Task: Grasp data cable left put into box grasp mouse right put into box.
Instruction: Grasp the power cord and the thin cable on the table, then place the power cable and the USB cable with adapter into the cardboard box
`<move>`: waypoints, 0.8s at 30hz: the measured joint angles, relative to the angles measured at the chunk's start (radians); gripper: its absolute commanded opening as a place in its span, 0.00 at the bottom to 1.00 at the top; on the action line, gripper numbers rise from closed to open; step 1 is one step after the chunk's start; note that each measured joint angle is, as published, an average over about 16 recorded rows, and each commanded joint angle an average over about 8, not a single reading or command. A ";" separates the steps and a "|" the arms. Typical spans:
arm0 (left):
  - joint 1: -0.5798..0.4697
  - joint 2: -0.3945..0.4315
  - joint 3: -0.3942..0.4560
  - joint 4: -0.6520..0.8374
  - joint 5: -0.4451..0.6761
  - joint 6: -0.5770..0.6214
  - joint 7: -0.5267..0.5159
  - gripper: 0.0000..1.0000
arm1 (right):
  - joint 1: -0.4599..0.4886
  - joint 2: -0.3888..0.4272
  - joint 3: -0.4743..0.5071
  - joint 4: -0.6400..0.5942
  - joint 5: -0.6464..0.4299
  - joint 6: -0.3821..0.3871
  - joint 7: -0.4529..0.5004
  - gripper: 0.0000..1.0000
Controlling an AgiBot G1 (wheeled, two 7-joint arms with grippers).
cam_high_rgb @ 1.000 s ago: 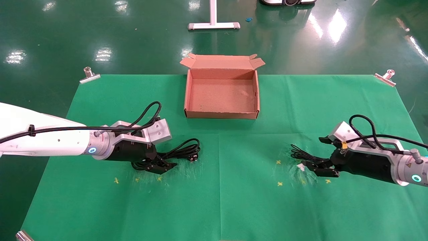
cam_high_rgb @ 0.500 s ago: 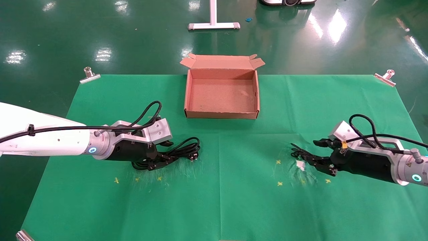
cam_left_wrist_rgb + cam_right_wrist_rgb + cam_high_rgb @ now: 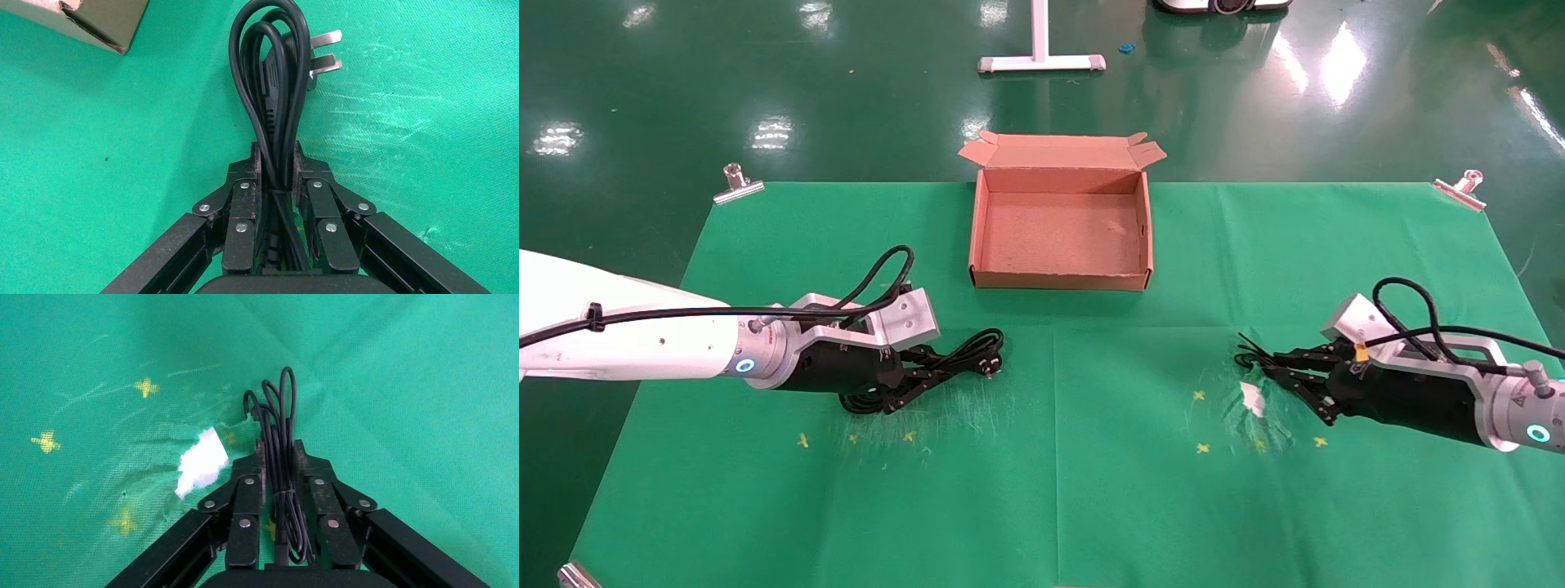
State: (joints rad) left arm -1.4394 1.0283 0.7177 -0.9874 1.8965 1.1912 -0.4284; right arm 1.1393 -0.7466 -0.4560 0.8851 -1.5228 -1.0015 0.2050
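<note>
Left gripper (image 3: pixel 917 380) low over green cloth (image 3: pixel 1091 457), left-front of box (image 3: pixel 1062 280); clamped on power cable (image 3: pixel 964 356). Left wrist view: fingers (image 3: pixel 245 211) pinched on both sides of the cable bundle (image 3: pixel 272 104), loop sticking out past the tips, plug w/ metal prongs (image 3: pixel 323 50) at far end, lying on cloth. Box corner (image 3: pixel 92 21) just in view, apart from cable.

Right gripper (image 3: pixel 1295 371) low over cloth on right side, well apart from box; squeezed tight on a thin black cord bundle (image 3: pixel 1252 357). Right wrist view: fingers (image 3: pixel 245 508) pressed against the cord (image 3: pixel 278 447), small loops poking beyond tips. Mouse body not discernible in either view, only the cord. White patch (image 3: pixel 201 460) in cloth just beside gripper tips, yellow cross marks (image 3: pixel 145 387) around it.

Box open, lid flap (image 3: pixel 1058 151) up along far side, sits mid-table toward far edge, between the two arms. Metal clips (image 3: pixel 738 184) at far cloth corners.
</note>
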 measured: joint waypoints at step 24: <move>-0.103 0.004 -0.047 -0.030 -0.067 0.046 -0.033 0.00 | 0.023 0.067 0.060 0.077 0.088 -0.033 0.020 0.00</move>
State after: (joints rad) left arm -1.5420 1.0320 0.6703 -1.0172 1.8291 1.2368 -0.4618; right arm 1.1624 -0.6796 -0.3955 0.9623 -1.4353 -1.0340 0.2250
